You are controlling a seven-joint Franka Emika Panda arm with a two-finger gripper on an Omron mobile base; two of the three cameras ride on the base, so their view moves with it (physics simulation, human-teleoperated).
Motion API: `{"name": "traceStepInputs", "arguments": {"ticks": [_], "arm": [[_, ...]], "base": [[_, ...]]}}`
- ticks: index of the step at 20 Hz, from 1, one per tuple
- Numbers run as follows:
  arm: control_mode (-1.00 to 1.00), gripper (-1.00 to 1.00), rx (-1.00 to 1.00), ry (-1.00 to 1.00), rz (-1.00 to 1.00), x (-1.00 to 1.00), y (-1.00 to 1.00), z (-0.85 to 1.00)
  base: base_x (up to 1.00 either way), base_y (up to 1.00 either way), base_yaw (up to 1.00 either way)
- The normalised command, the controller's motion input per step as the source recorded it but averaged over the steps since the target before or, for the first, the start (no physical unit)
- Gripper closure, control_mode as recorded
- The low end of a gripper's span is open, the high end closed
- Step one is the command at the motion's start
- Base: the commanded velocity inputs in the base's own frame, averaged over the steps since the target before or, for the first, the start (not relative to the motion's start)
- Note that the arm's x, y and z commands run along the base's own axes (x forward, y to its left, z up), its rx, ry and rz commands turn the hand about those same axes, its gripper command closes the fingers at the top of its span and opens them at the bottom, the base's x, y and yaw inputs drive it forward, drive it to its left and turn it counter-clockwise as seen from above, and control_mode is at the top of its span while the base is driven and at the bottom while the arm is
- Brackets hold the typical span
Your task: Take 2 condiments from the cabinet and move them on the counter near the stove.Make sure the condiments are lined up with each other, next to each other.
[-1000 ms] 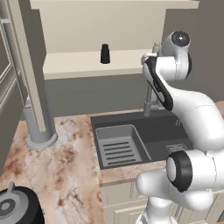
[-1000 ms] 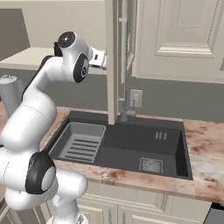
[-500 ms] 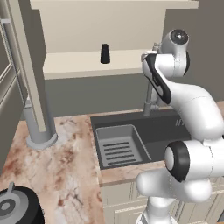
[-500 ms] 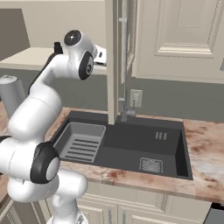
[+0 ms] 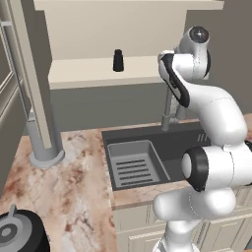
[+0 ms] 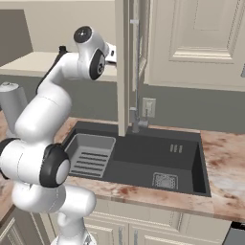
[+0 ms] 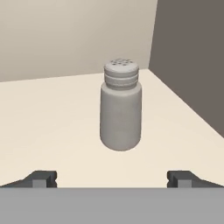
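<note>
Pale grey plastic, by the look of it: the shaker [image 7: 120, 107] stands upright on the cabinet shelf [image 7: 52, 118], centred ahead of the gripper [image 7: 112, 177], near the shelf's side edge. Judge it light, rigid and smooth-walled, so it may slip or tip if you nudge it off-centre. Take hold across the straight body, below the ribbed neck and perforated cap, where the walls run parallel. The fingers [image 7: 41, 178] stand spread wide, well clear of the shaker on both sides, pinching nothing.

The hand view gives you the alignment of fingers to shaker. The left base view gives you the black shaker [image 5: 118, 60], upright further along the shelf, plus the sink [image 5: 147, 157] and the marbled bench [image 5: 69, 187] below. The right base view gives you the cabinet's side panel [image 6: 123, 67] beside the arm; allow for it when withdrawing.
</note>
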Motion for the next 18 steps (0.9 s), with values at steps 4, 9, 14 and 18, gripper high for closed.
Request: {"name": "traceStepInputs", "arguments": {"ticks": [4,9,14,18], "arm": [[-1.0,-1.0,0.0,-0.01,0.0,0.31,-0.01,0.04],[-1.0,-1.0,0.0,0.0,0.0,0.31,-0.03,0.0],[-1.0,-1.0,0.0,0.0,0.0,0.19,-0.08,0.0],[-1.0,-1.0,0.0,-0.01,0.0,0.02,-0.15,0.0]], "base": [[0.0,0.0,0.0],[0.0,0.0,0.0],[0.0,0.0,0.0],[0.0,0.0,0.0]]}}
